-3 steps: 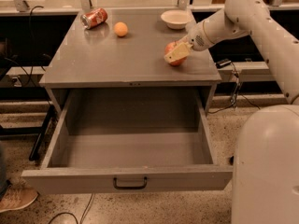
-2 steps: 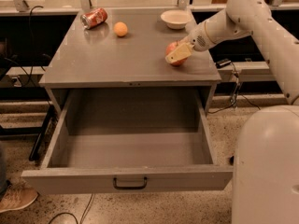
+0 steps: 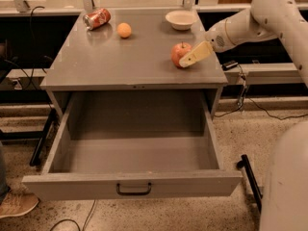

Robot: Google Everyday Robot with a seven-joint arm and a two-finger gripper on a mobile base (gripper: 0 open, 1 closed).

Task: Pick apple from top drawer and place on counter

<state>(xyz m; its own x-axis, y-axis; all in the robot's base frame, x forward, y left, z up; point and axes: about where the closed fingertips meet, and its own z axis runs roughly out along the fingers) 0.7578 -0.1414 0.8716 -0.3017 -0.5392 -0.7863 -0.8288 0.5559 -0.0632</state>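
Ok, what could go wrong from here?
The round red apple sits near the right edge of the flat grey counter, with the gripper right beside it; a sideways withdrawal could nudge it off. The wide grey top drawer stands open below, so a forward roll might drop it in.

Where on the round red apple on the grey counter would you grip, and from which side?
Grip the round red apple across its widest middle, coming from the camera's right, where the gripper sits beside it. It stands stem up on the flat grey counter, its rounded sides exposed.
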